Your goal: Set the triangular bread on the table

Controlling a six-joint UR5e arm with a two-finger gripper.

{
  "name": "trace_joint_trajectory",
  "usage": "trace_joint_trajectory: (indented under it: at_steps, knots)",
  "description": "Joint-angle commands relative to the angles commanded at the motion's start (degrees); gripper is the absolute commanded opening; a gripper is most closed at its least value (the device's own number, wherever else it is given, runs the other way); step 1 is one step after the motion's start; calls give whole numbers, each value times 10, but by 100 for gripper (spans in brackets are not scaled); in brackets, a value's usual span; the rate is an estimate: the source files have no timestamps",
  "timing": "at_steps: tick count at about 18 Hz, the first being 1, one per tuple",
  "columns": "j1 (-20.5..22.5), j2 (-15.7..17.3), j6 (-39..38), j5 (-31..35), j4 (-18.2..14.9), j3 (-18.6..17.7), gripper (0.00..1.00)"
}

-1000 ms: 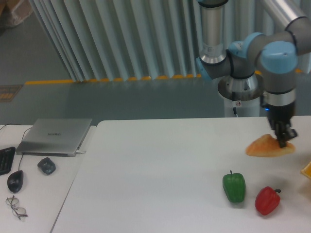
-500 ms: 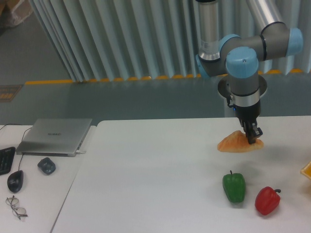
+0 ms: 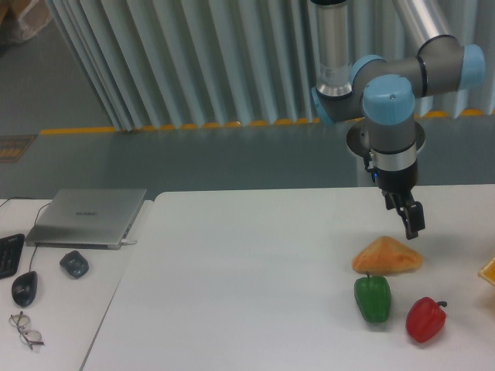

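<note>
The triangular bread (image 3: 387, 256), golden orange-tan with a low peak, lies flat on the white table (image 3: 247, 278) at the right, just behind the green pepper. My gripper (image 3: 412, 224) hangs a little above the bread's right end and does not touch it. Its fingers point down, open, with nothing between them.
A green bell pepper (image 3: 373, 298) sits right in front of the bread, with a red bell pepper (image 3: 425, 318) to its right. An orange object (image 3: 489, 270) pokes in at the right edge. The side desk on the left holds a laptop (image 3: 87, 216), two mice (image 3: 24, 288) and glasses (image 3: 25, 328).
The gripper carried the bread leftward, then let go of it. The bread now rests on the table lower down, and the gripper has stayed at about the same height.
</note>
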Motion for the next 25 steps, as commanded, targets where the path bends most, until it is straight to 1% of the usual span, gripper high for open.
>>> trace_joint_trajectory:
  at_steps: [3, 4, 5, 6, 7, 9, 13, 15, 17, 18, 20, 25]
  knots:
    - [12, -8, 21, -1, 0, 16, 100]
    - [31, -15, 58, -3, -10, 32, 100]
    - [39, -25, 89, -4, -26, 47, 100]
    - [55, -30, 136, -4, -54, 68, 100]
    - [64, -36, 162, -4, -61, 78, 100]
    - [81, -42, 212, -6, -62, 84, 100]
    - [112, -43, 295, -7, -63, 86, 100]
    - [120, -48, 316, -11, -67, 98, 100]
    - [128, -59, 321, -21, -91, 121, 100]
    - [128, -62, 321, -27, -91, 126, 100]
    - [128, -64, 320, -47, -89, 127, 100]
    - [128, -64, 318, -50, -88, 128, 100]
